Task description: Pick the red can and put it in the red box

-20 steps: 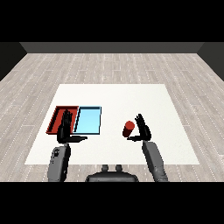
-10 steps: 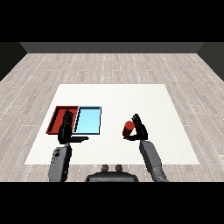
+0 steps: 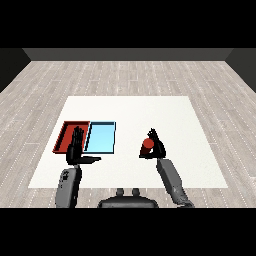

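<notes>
The red can [image 3: 147,145] stands on the white table right of the trays. My right hand [image 3: 157,147] is open at the can's right side, with the thumb below it. The red tray [image 3: 65,133] lies at the left, and the light blue tray [image 3: 102,136] lies right beside it. My left hand [image 3: 76,150] is raised over the red tray's near right corner with its fingers straight and the thumb pointing right. It holds nothing.
The white table [image 3: 130,110] stretches far behind the trays and to the right of the can. Grey plank floor surrounds it.
My right hand has moved left to the can. The left hand has stayed in place.
</notes>
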Available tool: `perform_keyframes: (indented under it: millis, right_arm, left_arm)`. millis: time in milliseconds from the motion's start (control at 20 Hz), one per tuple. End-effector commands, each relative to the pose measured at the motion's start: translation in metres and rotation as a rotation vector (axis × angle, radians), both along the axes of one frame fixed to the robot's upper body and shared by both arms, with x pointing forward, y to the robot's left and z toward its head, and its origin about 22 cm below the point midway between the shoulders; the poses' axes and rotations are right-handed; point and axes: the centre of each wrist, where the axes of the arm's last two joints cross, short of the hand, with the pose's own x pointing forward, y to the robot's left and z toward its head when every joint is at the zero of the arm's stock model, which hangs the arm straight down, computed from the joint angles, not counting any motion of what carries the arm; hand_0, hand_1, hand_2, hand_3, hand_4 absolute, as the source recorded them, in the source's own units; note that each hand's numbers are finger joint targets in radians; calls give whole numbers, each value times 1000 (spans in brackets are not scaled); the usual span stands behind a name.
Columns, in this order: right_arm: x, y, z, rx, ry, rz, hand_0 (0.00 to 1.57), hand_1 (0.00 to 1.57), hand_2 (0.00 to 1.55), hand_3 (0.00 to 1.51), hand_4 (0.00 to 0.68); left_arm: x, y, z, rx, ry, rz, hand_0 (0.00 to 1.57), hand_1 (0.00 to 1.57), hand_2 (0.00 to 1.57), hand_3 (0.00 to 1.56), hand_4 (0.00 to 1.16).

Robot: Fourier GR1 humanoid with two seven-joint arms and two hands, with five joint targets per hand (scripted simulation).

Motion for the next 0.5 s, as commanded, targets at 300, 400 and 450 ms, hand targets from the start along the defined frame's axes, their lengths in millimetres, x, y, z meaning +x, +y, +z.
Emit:
perform_keyframes:
  millis: [300, 400, 450]
  right_arm:
    - [-6, 8, 4, 32, 19, 23, 0, 0, 0, 0, 0]
    - [-2, 17, 5, 14, 29, 17, 0, 0, 0, 0, 0]
    - [12, 26, 18, 7, 16, 8, 0, 0, 0, 0, 0]
  left_arm:
    - [4, -5, 3, 10, -6, 10, 0, 0, 0, 0, 0]
    - [4, -9, 9, -8, -9, -3, 0, 0, 0, 0, 0]
    - [5, 6, -8, -4, 6, -7, 0, 0, 0, 0, 0]
